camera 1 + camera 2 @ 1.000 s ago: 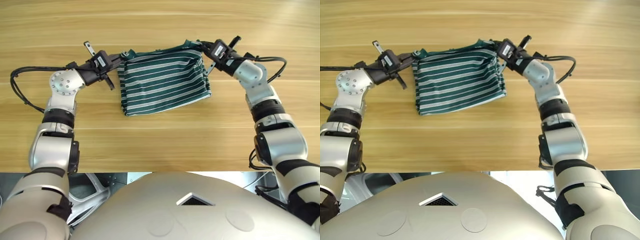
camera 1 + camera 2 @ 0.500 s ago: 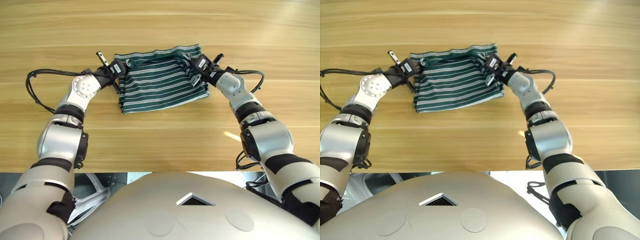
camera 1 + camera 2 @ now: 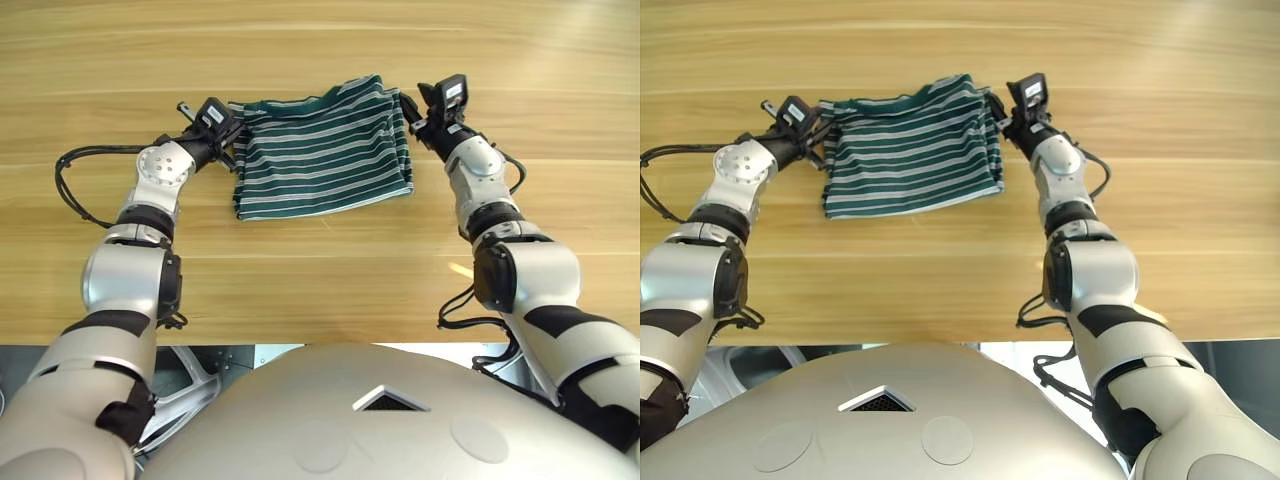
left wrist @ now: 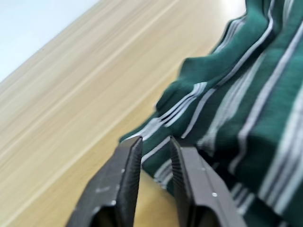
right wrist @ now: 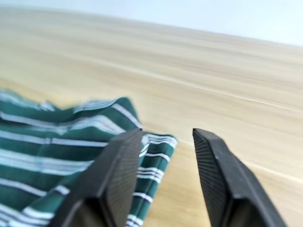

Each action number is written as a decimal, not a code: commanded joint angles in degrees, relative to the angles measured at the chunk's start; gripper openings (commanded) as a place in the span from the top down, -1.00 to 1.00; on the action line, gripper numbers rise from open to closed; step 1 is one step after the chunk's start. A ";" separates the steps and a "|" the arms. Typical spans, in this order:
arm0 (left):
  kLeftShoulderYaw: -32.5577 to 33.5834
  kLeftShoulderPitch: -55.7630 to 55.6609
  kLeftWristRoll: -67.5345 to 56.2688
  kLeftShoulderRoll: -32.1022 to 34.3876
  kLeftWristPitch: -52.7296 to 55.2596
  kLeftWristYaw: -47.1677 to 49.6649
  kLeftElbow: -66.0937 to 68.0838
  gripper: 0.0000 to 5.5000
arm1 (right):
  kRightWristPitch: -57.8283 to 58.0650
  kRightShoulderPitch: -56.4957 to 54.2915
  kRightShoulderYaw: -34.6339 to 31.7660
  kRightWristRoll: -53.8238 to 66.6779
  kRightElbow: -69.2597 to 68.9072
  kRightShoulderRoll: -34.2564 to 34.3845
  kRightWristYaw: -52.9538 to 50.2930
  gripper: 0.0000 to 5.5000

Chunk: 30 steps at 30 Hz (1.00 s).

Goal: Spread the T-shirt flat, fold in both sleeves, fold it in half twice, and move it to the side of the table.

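- Lying folded into a compact striped rectangle, the T-shirt (image 3: 322, 150) sits toward the far middle of the wooden worktop (image 3: 320, 270). Its neckband is along the far edge and its stacked layers show at the right edge.
- The left claw (image 4: 155, 142) rests just beside the shirt's far left corner. Its jaws stand a narrow slit apart with no cloth between them.
- The right claw (image 5: 165, 135) is by the far right corner, with its jaws well apart and nothing in them. The corner's striped hem lies just beyond the tips.
- Judging by the layered shape, the folds look done, and what remains is moving the claws clear of the bundle.
- The knit is light, soft and limp. It has no stiffness of its own, so a pinch on the top layer alone would likely peel the folds open.
- If the bundle had to be moved, a better hold would take the full stack at both far corners or along the two side edges, and then slide the bundle across the wood instead of lifting it high.
- The smooth worktop should let the cloth glide, though a dragged near edge could bunch or roll under.
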 commanded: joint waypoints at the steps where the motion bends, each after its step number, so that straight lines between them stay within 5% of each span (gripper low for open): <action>1: 7.80 -4.91 -6.17 -0.32 4.79 6.23 1.02 0.34 | 3.12 -0.97 -4.51 3.85 0.99 0.01 1.49 0.00; 5: 18.01 -7.70 -15.28 -0.30 8.36 8.08 1.10 0.19 | 2.00 0.54 -5.26 3.92 0.38 -0.91 4.31 -0.31; 9: 28.50 -6.64 -29.01 -2.22 2.76 -10.33 -4.17 0.19 | -2.68 3.93 -4.73 4.26 -2.59 -4.28 15.43 -0.57; 15: 29.70 -2.08 -31.69 -4.44 -2.55 -18.70 -7.30 0.19 | -11.06 11.13 0.88 0.00 -9.10 -10.28 26.46 -0.93; 26: 28.81 0.67 -30.91 -6.82 -4.44 -19.26 -7.62 0.19 | -17.92 17.74 16.20 -17.81 -13.97 -13.72 11.80 -0.95; 30: 28.89 1.04 -30.67 -6.89 -4.59 -19.09 -7.44 0.19 | -18.24 25.20 18.06 -8.64 -27.23 -14.86 22.51 -0.95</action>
